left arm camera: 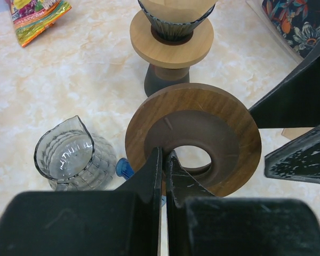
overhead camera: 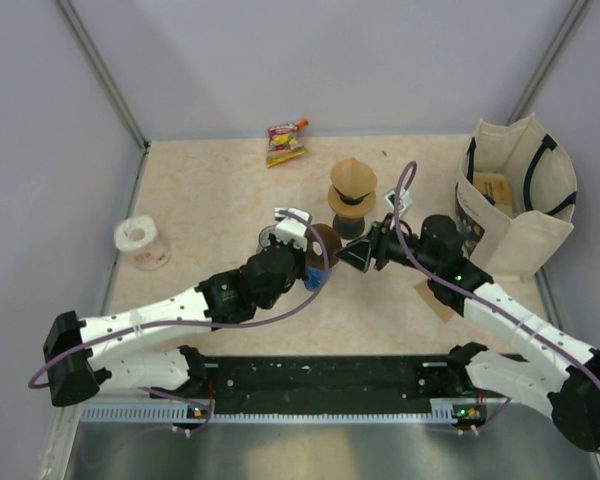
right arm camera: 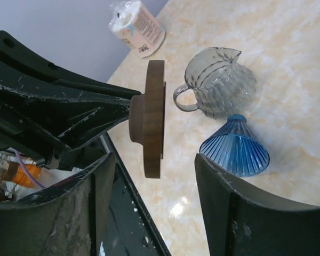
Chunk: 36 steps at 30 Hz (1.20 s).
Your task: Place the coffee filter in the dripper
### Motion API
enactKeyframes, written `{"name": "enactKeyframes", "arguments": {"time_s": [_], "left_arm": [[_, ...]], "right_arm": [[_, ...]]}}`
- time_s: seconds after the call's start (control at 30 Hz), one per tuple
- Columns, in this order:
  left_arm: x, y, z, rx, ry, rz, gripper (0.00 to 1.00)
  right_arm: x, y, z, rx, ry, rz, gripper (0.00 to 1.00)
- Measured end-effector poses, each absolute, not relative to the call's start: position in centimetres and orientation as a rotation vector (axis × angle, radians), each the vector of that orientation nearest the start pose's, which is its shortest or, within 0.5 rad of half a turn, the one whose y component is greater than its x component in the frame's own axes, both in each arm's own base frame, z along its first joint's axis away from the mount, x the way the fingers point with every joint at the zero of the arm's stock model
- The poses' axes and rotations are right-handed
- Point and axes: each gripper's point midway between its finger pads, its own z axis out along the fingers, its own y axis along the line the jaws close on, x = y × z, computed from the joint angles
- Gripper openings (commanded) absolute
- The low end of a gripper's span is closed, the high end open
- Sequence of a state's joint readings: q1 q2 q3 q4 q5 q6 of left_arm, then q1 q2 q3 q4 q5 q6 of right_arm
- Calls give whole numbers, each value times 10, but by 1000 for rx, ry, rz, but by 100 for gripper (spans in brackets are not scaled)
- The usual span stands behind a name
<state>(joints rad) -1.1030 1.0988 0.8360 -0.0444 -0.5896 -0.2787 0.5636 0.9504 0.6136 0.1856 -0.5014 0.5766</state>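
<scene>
Jaws of the left gripper (left arm camera: 164, 154) pinch the wooden ring (left arm camera: 229, 125) at its hole, ring on edge. Right gripper (right arm camera: 153, 160) gapes around it, untouching. Blue dripper (right arm camera: 236, 149) lies tipped, tip toward the jug (right arm camera: 218, 85). Filter (overhead camera: 352, 176) sits in the grey dripper (left arm camera: 173, 24) toward the table's (overhead camera: 210, 190) far edge.

Before me lies a beige marbled tabletop (overhead camera: 210, 190). On it sit a red-and-yellow foil snack packet (overhead camera: 286, 142) at twelve o'clock, a wrapped white paper roll (overhead camera: 142, 243) at nine and a cream canvas tote bag (overhead camera: 525, 210) at three. Mid-table stands a ribbed clear glass pitcher (left arm camera: 69, 154), with a blue ribbed plastic cone (right arm camera: 236, 146) on its side just beside it.
</scene>
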Motion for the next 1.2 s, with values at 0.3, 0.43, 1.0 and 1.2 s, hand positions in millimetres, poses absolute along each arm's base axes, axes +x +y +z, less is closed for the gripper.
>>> {"name": "enactKeyframes", "arguments": {"time_s": [0.3, 0.43, 1.0, 1.2], "left_arm": [[243, -276, 235, 334, 1813, -389, 0], [243, -276, 235, 327, 1814, -393, 0], [229, -247, 265, 106, 1868, -488, 94], [218, -220, 314, -97, 1834, -641, 99]], "right_arm": [[224, 284, 237, -445, 1843, 1266, 28], [226, 284, 238, -450, 1837, 1250, 18], [232, 288, 266, -994, 1407, 667, 0], [237, 278, 262, -1230, 1094, 276, 0]]}}
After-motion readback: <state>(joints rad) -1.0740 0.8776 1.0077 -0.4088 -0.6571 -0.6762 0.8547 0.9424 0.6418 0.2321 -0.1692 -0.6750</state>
